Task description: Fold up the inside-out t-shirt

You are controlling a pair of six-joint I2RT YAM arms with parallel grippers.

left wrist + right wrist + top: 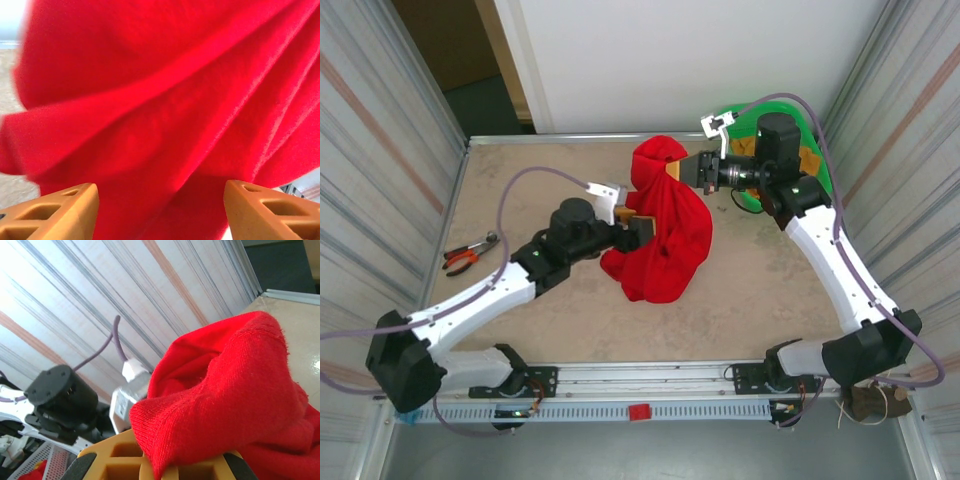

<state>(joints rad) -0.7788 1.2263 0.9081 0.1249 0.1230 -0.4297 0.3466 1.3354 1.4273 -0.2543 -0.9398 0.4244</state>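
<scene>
Shirt (665, 235), bunched at mid-counter (770, 290). My right tool (695, 170) is clamped on its raised far end. My left tool (632, 226), fingers apart, sits against its left flank. The long axis runs far to near, the lower end resting on the counter. Best practice: I should grip a hem edge, not a mid-fold, before spreading.

t-shirt (165, 100) cropped at frame edges, green object (745, 120) partly behind right arm (820, 235)
</scene>
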